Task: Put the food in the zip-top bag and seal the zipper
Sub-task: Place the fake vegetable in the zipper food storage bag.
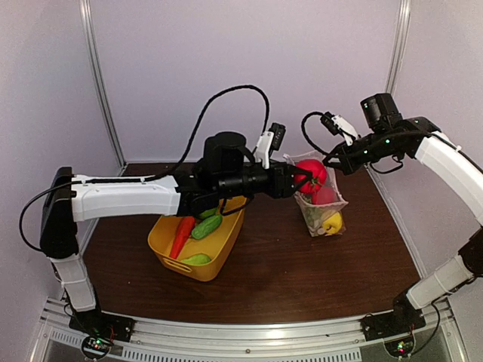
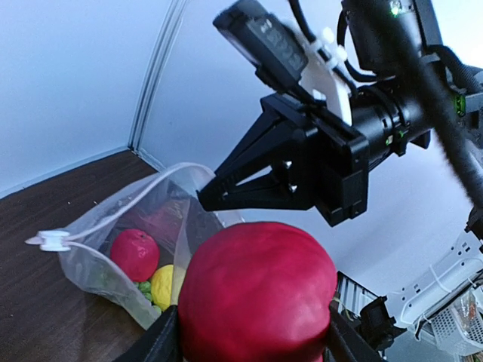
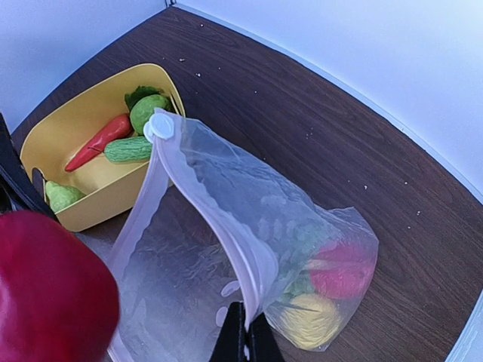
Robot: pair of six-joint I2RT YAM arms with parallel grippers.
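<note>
Seen from above and behind the arm bases, the fixed top camera looks down and forward across the whole counter point(image 1: 302, 279) to the back wall, taking in both arms from a distance. The left wrist camera sits tight behind the left end effector point(image 2: 253, 335) and faces along it. A red tomato point(image 2: 256, 286) fills its near foreground, with the right end effector point(image 2: 205, 199) and the zip-top bag point(image 2: 143, 226) beyond. The right wrist camera looks steeply down its own fingers, very close to the bag, with the yellow tub point(image 3: 45, 143) farther off. All three views share the bag and tomato; the tub shows only in the top and right wrist views.
</note>
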